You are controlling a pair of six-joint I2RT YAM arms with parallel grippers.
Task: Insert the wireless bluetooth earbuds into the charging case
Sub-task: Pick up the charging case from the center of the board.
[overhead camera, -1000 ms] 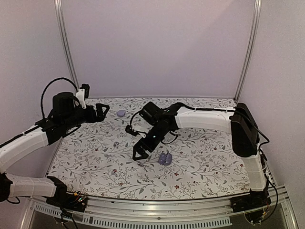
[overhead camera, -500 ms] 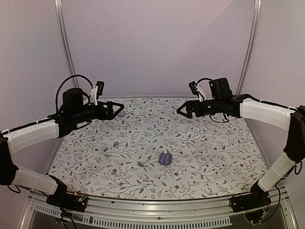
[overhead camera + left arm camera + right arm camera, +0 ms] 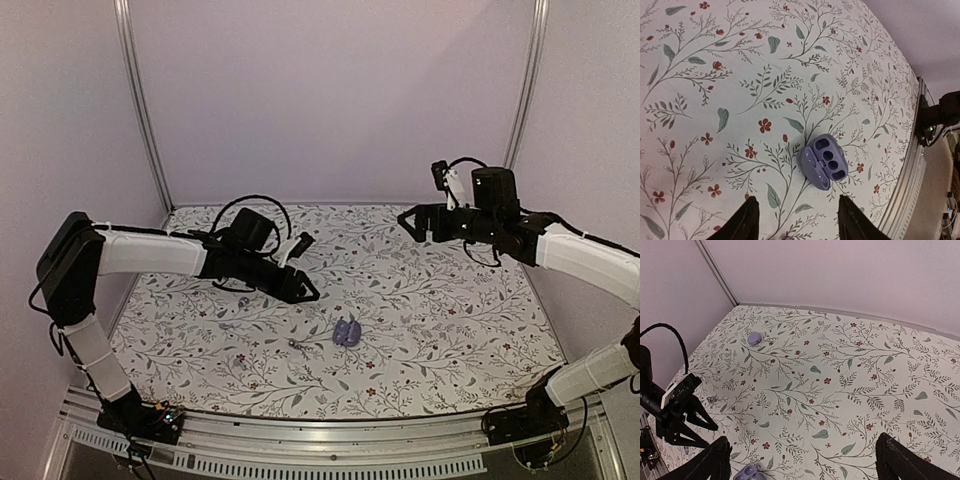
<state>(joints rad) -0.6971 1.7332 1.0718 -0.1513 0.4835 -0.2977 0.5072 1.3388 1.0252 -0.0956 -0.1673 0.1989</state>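
The charging case [image 3: 347,332] lies open on the flowered cloth, its sockets empty; it also shows as the case [image 3: 824,160] and the case [image 3: 747,472]. One earbud [image 3: 293,343] sits just left of it, a purple speck [image 3: 786,238] at the bottom edge of the left wrist view. A second earbud [image 3: 712,399] lies further left. My left gripper [image 3: 305,292] hovers left of and behind the case, open with nothing between its fingers [image 3: 796,198]. My right gripper [image 3: 408,222] is raised at the back right, open and empty [image 3: 802,437].
A rounded lavender object [image 3: 754,338] rests near the back left corner. The metal rail [image 3: 300,440] runs along the table's near edge, and upright posts stand at both back corners.
The left arm swung from the back left to the middle, short of the case, its jaws narrowing. The right arm lifted away from the case and pulled back to the back right.
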